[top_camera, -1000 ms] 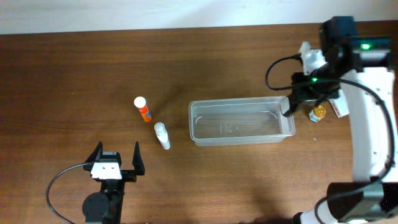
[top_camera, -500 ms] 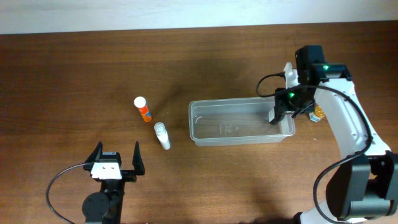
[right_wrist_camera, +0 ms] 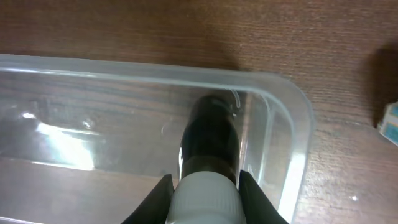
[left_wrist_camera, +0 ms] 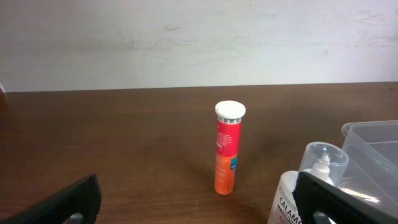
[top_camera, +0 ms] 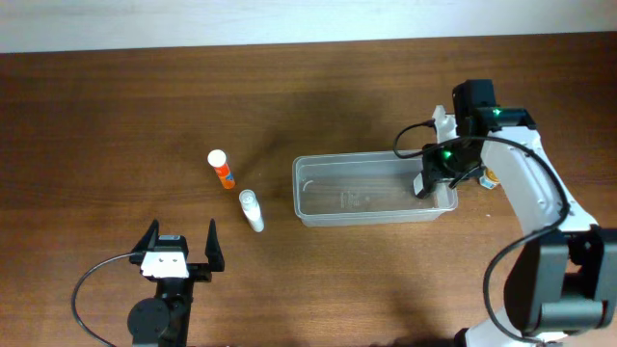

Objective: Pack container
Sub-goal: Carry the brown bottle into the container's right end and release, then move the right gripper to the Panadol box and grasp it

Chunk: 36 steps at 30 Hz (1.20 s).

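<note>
Overhead, the left gripper (top_camera: 182, 231) sat well off to the left of the container (top_camera: 366, 218) and nearer the table's front edge. Its jaws were spread wide with nothing between them. A tube (top_camera: 222, 170) with a white cap stood upright to the container's left. A white bottle (top_camera: 252, 210) lay closer to the container's left end, apart from the tube, and neither was touched.

The container itself was clear plastic and sat a little right of the table's middle, long side across. I could see nothing lying loose on its floor.

Over its right end the right gripper (top_camera: 424, 183) reached down inside the rim. In the wrist view its fingers (right_wrist_camera: 163, 194) pressed on both sides of the pale cap of a dark bottle (right_wrist_camera: 210, 140), which pointed down into the right-hand corner, so it looked gripped. I couldn't tell whether the bottle's base had met the floor. A small jar (right_wrist_camera: 390, 119) lay outside, just right of the container.

By my reckoning the packing had barely begun. The first item was in place over the container but not yet let go. The tube and the white bottle remained to be fetched from the left, and perhaps the jar from the right.
</note>
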Each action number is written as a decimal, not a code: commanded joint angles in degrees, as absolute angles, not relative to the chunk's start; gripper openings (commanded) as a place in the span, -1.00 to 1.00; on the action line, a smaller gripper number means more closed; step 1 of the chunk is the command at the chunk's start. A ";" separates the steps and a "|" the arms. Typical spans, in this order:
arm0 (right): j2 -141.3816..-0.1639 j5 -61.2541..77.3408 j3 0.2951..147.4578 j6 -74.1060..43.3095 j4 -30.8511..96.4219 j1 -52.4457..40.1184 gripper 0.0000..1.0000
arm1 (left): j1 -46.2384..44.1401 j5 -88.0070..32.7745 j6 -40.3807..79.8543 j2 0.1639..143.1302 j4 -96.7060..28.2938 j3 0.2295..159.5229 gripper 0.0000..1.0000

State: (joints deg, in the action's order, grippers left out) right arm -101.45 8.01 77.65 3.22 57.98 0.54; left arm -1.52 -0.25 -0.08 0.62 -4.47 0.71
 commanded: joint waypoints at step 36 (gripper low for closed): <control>-104.88 5.50 117.10 18.70 79.31 20.53 0.48 | -1.28 -1.13 -0.93 0.34 -4.67 0.51 0.99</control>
State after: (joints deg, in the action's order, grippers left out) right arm -102.67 4.49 118.98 13.30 79.50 16.43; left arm -1.52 -0.25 -0.08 0.62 -4.47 0.71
